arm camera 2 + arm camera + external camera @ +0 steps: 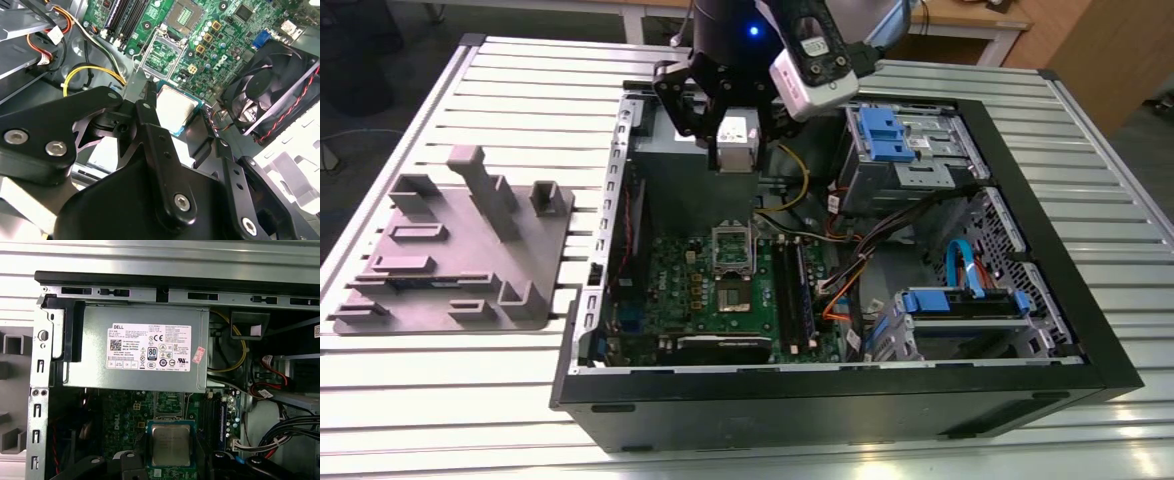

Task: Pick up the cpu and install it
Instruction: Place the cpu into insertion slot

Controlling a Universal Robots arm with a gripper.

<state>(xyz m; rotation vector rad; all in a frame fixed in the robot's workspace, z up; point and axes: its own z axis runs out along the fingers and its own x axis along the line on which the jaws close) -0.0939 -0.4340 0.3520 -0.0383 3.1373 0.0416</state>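
Gripper (735,152) clamped on the cpu (736,134); in both wrist views black fingers (148,111) flank the silvery chip (171,445) on two opposite edges. Contact on the far edge is partly hidden, so the grip looks firm but I can't confirm both pads. Chip is held flat, metal top up, in the air above the open computer case (854,405), over the power supply (670,165) end of the motherboard (678,285). Apart from the open socket (731,296), which lies lower on the board, load plate (731,246) lifted. Black fan (270,95) is near the chip in the second wrist view. Grey fixture plate (454,250) sits on the slatted table (480,400), at the exterior view's left of the case.
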